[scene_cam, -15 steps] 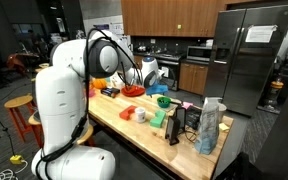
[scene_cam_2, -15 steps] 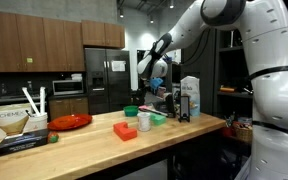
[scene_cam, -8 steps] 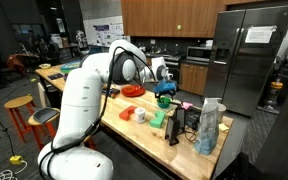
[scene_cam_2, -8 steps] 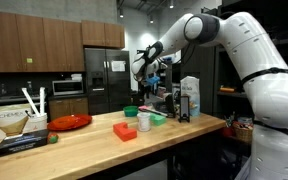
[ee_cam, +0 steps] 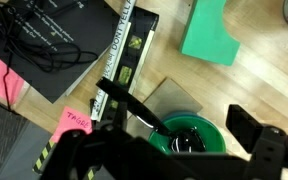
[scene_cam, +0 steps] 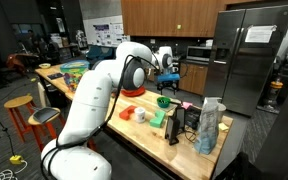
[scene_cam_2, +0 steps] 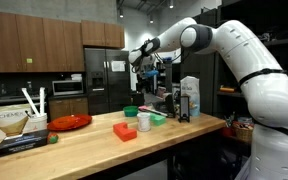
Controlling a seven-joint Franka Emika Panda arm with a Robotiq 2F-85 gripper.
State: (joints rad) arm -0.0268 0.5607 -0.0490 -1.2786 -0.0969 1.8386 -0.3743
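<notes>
my arm (scene_cam_2: 220,42) reaches out long and nearly level, elbow high. my wrist (scene_cam_2: 162,45) bends downward. my gripper (ee_cam: 187,120) hangs in the air, pointing down, fingers (ee_cam: 125,104) spread wide apart.

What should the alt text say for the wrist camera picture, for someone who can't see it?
The robot's open hand hangs above a green bowl on a wooden table, with a green block and a black box beyond.
</notes>
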